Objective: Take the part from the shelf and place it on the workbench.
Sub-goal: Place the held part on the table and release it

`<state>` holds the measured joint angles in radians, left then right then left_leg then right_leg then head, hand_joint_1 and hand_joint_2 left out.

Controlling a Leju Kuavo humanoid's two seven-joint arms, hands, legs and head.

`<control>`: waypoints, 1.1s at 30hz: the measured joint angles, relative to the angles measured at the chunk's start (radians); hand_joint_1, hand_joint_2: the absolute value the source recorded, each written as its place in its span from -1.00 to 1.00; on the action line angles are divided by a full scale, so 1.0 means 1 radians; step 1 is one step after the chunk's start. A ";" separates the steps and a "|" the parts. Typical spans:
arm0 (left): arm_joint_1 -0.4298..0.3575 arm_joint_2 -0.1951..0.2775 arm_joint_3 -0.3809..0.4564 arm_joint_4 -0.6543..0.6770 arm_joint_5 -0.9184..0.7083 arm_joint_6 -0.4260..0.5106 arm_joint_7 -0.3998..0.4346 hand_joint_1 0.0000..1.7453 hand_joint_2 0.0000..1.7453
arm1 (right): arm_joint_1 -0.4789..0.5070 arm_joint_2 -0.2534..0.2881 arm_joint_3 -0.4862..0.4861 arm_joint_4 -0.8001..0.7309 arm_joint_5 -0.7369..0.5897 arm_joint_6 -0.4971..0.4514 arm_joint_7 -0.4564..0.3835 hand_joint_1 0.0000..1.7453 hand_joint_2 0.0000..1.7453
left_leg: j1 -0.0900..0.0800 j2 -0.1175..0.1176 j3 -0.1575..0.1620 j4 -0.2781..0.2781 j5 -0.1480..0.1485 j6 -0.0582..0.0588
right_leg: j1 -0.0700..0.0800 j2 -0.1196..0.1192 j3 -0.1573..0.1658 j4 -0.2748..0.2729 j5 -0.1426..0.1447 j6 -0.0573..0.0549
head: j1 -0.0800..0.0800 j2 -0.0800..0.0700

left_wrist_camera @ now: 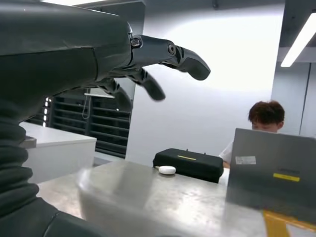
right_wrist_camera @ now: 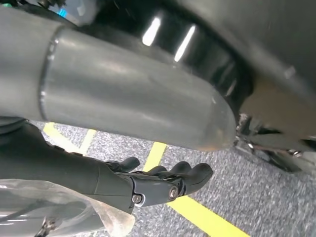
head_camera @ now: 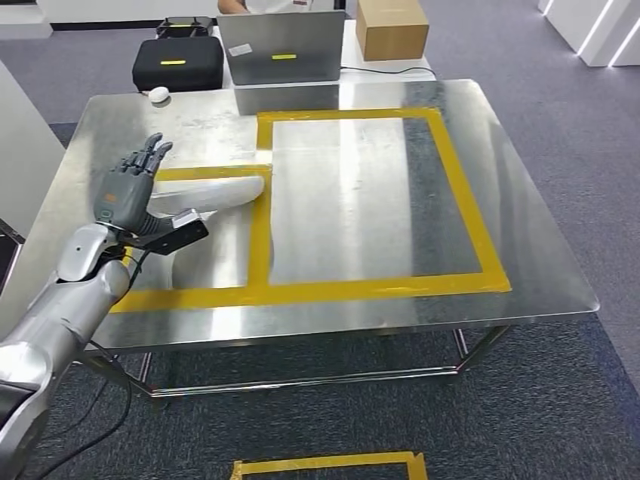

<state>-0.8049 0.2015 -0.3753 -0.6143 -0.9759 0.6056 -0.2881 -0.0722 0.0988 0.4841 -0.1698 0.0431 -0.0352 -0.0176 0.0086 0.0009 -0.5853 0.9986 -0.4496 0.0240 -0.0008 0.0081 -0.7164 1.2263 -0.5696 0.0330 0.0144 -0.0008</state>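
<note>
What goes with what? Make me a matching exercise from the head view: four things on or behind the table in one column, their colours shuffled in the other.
Things:
1. part
2. laptop
3. box
4. case

Colours:
A. brown
B. black
C. white
D. grey

Pairs: 1-C, 2-D, 3-A, 4-B

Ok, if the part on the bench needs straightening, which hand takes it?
Left, probably. The left hand is open over the workbench, at one end of the part. The right hand hangs low over the floor, away from the tabletop.
</note>
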 joint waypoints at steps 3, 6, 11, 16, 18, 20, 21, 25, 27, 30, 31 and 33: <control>0.045 -0.003 0.008 -0.043 0.056 0.022 -0.032 -1.00 -1.00 | 0.006 0.000 0.000 0.000 -0.004 -0.002 0.000 -1.00 -1.00 | 0.001 0.000 0.002 0.001 -0.003 -0.001 | -0.008 -0.002 -0.032 0.051 0.014 0.010 | 0.000 0.000; 0.082 -0.003 0.013 -0.092 0.088 0.027 -0.042 -1.00 -1.00 | 0.007 0.000 0.000 0.000 -0.006 -0.002 0.000 -1.00 -1.00 | 0.002 -0.004 0.001 0.010 -0.012 -0.013 | -0.016 -0.004 0.068 -0.151 0.101 0.015 | 0.002 0.000; 0.218 -0.005 0.044 -0.282 0.268 0.015 -0.116 -1.00 -1.00 | 0.016 0.000 0.000 0.000 -0.016 -0.012 -0.004 -1.00 -1.00 | 0.000 -0.004 -0.003 0.023 -0.020 -0.037 | -0.015 0.002 0.103 -0.208 0.116 -0.011 | 0.003 0.000; 0.443 -0.029 0.087 -0.614 0.528 -0.051 -0.201 -1.00 -1.00 | 0.024 0.000 -0.003 0.000 -0.029 -0.024 -0.013 -1.00 -1.00 | 0.002 -0.003 -0.093 0.279 -0.172 -0.044 | -0.010 0.004 0.099 -0.212 0.121 -0.033 | -0.005 0.000; 0.503 -0.037 0.096 -0.706 0.555 -0.061 -0.210 -1.00 -1.00 | 0.026 0.000 -0.003 0.000 -0.031 -0.026 -0.014 -1.00 -1.00 | 0.001 -0.003 -0.088 0.294 -0.168 -0.039 | -0.004 0.003 0.093 -0.212 0.125 -0.037 | -0.005 0.000; 0.537 -0.041 0.105 -0.778 0.569 -0.066 -0.214 -1.00 -1.00 | 0.026 0.000 -0.004 0.000 -0.031 -0.029 -0.014 -1.00 -1.00 | -0.001 -0.003 -0.013 0.166 -0.112 -0.029 | -0.001 0.002 0.087 -0.212 0.132 -0.037 | -0.005 0.000; 0.545 -0.042 0.108 -0.807 0.574 -0.067 -0.215 -1.00 -1.00 | 0.026 0.000 -0.005 0.000 -0.031 -0.030 -0.014 -1.00 -1.00 | -0.004 -0.003 0.027 0.094 -0.091 -0.024 | 0.002 0.002 0.084 -0.211 0.136 -0.034 | -0.005 0.000; 0.592 -0.055 0.120 -0.907 0.635 -0.086 -0.264 -1.00 -1.00 | 0.027 0.000 -0.009 0.000 -0.038 -0.035 -0.014 -1.00 -1.00 | -0.014 -0.003 0.063 0.008 -0.063 -0.010 | 0.000 -0.001 0.076 -0.212 0.155 -0.012 | -0.004 0.000; 0.643 -0.070 0.124 -0.978 0.682 -0.098 -0.308 -1.00 -1.00 | 0.029 0.000 -0.011 0.000 -0.046 -0.038 -0.014 -1.00 -1.00 | -0.013 0.001 0.057 0.000 -0.046 0.002 | -0.003 -0.001 0.065 -0.196 0.133 -0.001 | -0.003 0.000; 0.736 -0.098 0.124 -1.094 0.722 -0.093 -0.353 -1.00 -1.00 | 0.033 0.000 -0.020 0.000 -0.055 -0.043 -0.015 -1.00 -1.00 | -0.011 0.007 0.033 -0.004 -0.022 0.015 | -0.006 -0.002 0.014 -0.041 0.002 0.015 | 0.001 0.000; 0.766 -0.106 0.124 -1.125 0.729 -0.085 -0.363 -1.00 -1.00 | 0.034 0.000 -0.023 0.000 -0.057 -0.046 -0.015 -1.00 -1.00 | -0.011 0.008 0.023 -0.004 -0.015 0.015 | -0.008 -0.002 0.001 0.022 -0.033 0.019 | 0.001 0.000; 0.818 -0.117 0.124 -1.177 0.744 -0.071 -0.379 -1.00 -1.00 | 0.035 0.000 -0.029 0.000 -0.061 -0.051 -0.014 -1.00 -1.00 | -0.011 0.010 0.003 -0.003 -0.001 0.014 | -0.011 -0.003 0.018 0.065 -0.046 0.026 | 0.001 0.000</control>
<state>0.0127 0.0841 -0.2517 -1.7916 -0.2318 0.5351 -0.6671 -0.0368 0.0992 0.4553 -0.1694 -0.0181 -0.0858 -0.0320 -0.0027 0.0111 -0.5820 0.9957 -0.4503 0.0377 -0.0116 0.0056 -0.6983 1.2917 -0.6154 0.0591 0.0155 -0.0008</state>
